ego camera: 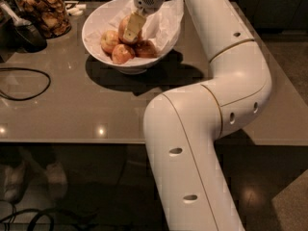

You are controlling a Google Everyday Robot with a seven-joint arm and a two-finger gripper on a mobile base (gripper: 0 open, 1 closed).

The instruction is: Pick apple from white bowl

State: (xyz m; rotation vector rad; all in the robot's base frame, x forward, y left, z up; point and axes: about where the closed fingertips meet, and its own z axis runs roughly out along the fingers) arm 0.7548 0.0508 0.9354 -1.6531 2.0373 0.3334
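Note:
The white bowl (94, 19), lined with crinkled white paper, stands at the back of the table. The apple (122, 27), orange-red with a paler blush, sits highest in the bowl, above three smaller reddish apples (122, 54). My gripper (131, 29) reaches down into the bowl from above. One pale finger (133, 27) lies against the apple's right side and the other is hidden behind it. The gripper looks shut on the apple.
My white arm (221, 81) bends over the right half of the grey table (72, 109). A glass jar of brown snacks (42, 11) and a black utensil (26, 32) stand at the back left. A black cable (24, 83) loops along the left edge.

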